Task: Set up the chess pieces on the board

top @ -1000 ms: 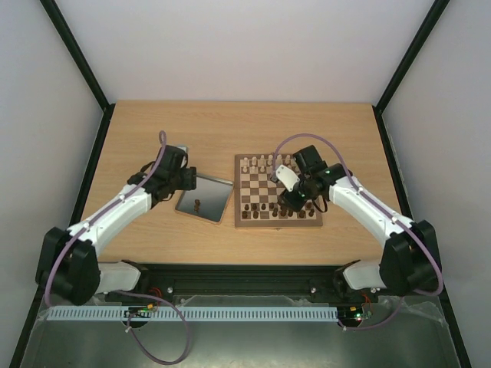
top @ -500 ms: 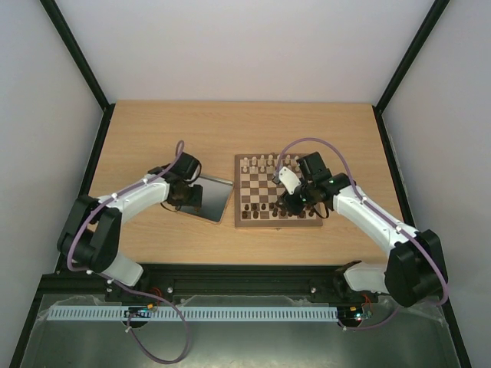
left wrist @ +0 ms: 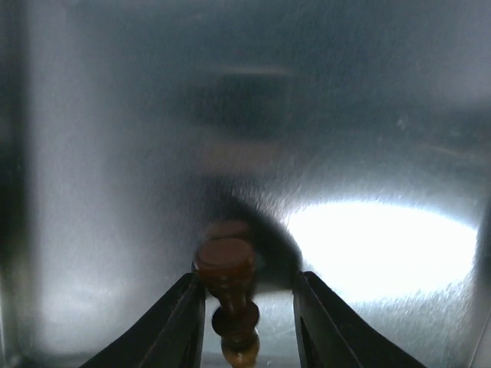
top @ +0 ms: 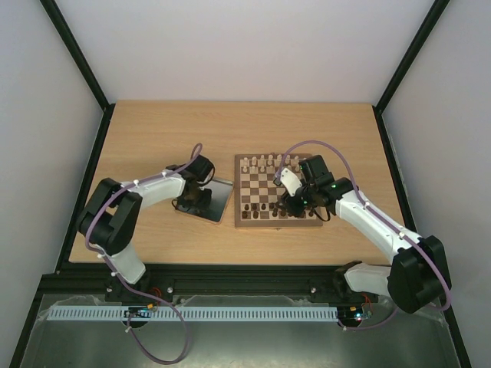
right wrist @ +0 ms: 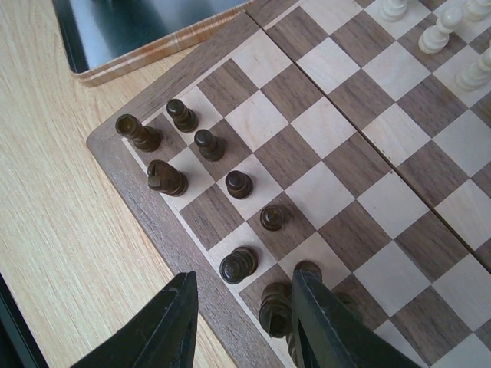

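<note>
The left gripper [left wrist: 247, 285] has swung in from beyond the left edge of the metal tray [top: 222, 195] to above it, narrowing around the dark chess piece [left wrist: 228, 264] standing there.

Can't identify blurred, bottom-cropped dark piece [left wrist: 228, 295]. Can't fully see two chess pieces [right wrist: 275, 307] behind right gripper [right wrist: 244, 307] at near edge of board [right wrist: 337, 199].

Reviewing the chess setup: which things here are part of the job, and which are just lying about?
Part of the job: board; dark chess pieces on it; one more dark piece off the board.
Also part of the job: metal tray; cream pieces, already in their rows.
Lying about: nothing.
</note>
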Controlling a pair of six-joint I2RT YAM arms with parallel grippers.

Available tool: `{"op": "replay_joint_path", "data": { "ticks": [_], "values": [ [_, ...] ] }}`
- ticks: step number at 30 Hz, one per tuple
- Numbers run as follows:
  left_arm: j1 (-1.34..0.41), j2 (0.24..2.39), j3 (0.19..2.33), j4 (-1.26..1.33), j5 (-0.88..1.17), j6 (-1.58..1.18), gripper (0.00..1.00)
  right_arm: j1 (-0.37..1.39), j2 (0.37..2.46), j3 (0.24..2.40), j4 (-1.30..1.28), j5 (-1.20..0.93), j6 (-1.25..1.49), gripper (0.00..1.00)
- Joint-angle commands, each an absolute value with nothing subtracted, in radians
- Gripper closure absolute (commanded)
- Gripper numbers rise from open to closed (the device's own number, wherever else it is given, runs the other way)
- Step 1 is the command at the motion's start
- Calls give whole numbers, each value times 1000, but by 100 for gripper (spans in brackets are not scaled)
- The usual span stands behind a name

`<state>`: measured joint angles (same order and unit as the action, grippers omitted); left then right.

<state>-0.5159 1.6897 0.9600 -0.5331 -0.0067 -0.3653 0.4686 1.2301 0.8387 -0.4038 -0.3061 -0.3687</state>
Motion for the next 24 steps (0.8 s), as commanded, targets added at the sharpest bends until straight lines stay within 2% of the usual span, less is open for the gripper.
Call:
{"op": "replay_joint_path", "data": {
  "ticks": [1, 9, 16, 18, 21, 24],
  "values": [
    [-532, 1729, 1011, -546, -25, -342, 70, 465, 1209, 819, -398, -313, -363, 64],
    [-569, 1757, 1022, -555, -34, -316, 81, 465, 1213, 816, -401, -312, -372, 64],
    [-569, 1690, 1012, -572, -28, -273, 89, 465, 1229, 847, -439, -351, -417, 64],
    [-568, 1668, 1009, -567, -23, -259, 88, 465, 1236, 859, -442, -362, -418, 63],
    [-569, 1665, 989, -560, -15, -248, 80, 466, 1246, 867, -445, -380, -411, 64],
    [-568, 1697, 971, -569, -23, -247, 79, 466, 1251, 867, -444, -388, -407, 64]
  ]
}}
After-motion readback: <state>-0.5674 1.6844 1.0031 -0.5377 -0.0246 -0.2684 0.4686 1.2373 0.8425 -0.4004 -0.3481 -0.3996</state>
